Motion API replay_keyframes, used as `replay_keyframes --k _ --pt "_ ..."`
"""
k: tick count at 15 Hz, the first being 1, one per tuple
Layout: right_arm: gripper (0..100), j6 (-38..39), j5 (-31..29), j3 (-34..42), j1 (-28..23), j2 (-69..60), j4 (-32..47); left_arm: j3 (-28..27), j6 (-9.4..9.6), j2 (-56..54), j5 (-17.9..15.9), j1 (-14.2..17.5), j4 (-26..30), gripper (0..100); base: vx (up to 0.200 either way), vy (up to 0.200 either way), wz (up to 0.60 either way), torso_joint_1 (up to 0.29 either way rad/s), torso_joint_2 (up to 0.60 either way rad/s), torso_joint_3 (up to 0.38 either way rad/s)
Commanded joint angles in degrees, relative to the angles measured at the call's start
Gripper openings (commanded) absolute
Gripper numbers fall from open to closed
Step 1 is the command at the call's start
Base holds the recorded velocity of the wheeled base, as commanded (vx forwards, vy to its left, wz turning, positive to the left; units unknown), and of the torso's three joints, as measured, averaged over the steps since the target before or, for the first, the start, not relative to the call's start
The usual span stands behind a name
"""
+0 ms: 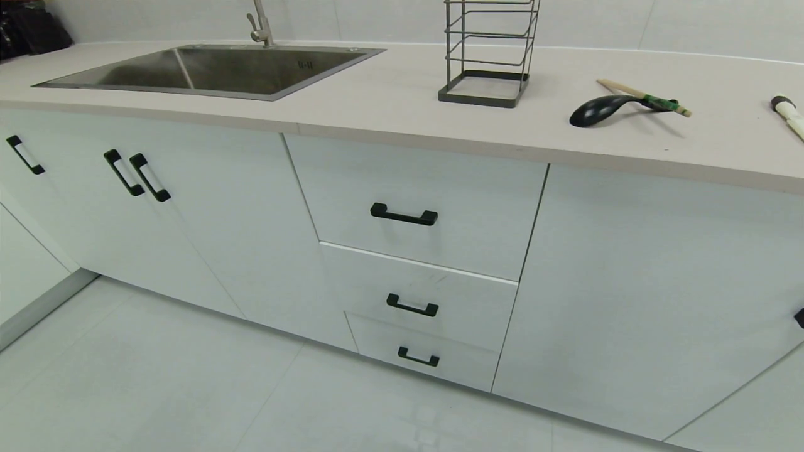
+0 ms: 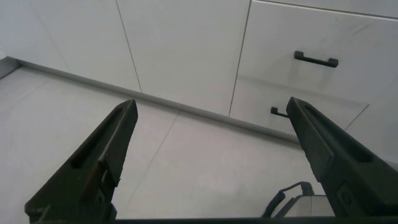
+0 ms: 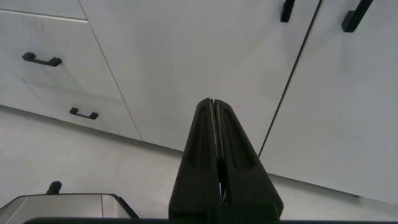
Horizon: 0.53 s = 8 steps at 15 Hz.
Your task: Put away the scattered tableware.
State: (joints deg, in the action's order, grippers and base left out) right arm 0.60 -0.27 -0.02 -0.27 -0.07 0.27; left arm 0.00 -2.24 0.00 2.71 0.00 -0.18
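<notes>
A black spoon [image 1: 600, 110] lies on the pale countertop [image 1: 389, 107] at the right, its handle crossing a wooden chopstick with a green grip [image 1: 647, 98]. Another utensil with a dark tip [image 1: 788, 114] lies at the far right edge. A dark wire rack [image 1: 488, 53] stands empty behind them, toward the middle. My left gripper [image 2: 211, 109] hangs low in front of the cabinet drawers, open with nothing between its fingers. My right gripper [image 3: 214, 102] is held low before the cabinet doors, fingers pressed together and empty.
A steel sink [image 1: 213, 68] with a tap [image 1: 260, 25] is set into the counter at the left. Below are white cabinet doors and three drawers with black handles [image 1: 403, 216]. Grey floor tiles [image 1: 188, 389] stretch in front.
</notes>
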Motion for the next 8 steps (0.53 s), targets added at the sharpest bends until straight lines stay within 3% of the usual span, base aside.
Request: replay_keyframes --k 1,8 --pt "0 0.02 0.0 0.02 0.0 0.07 0.0 0.0 -0.04 0.0 0.02 0.0 -0.08 100 0.0 0.0 0.0 0.0 0.0 0.0" --pt "0 -0.07 0.0 0.02 0.0 0.07 0.0 0.0 -0.22 0.0 0.02 0.0 0.01 100 0.0 0.0 0.0 0.0 0.0 0.0"
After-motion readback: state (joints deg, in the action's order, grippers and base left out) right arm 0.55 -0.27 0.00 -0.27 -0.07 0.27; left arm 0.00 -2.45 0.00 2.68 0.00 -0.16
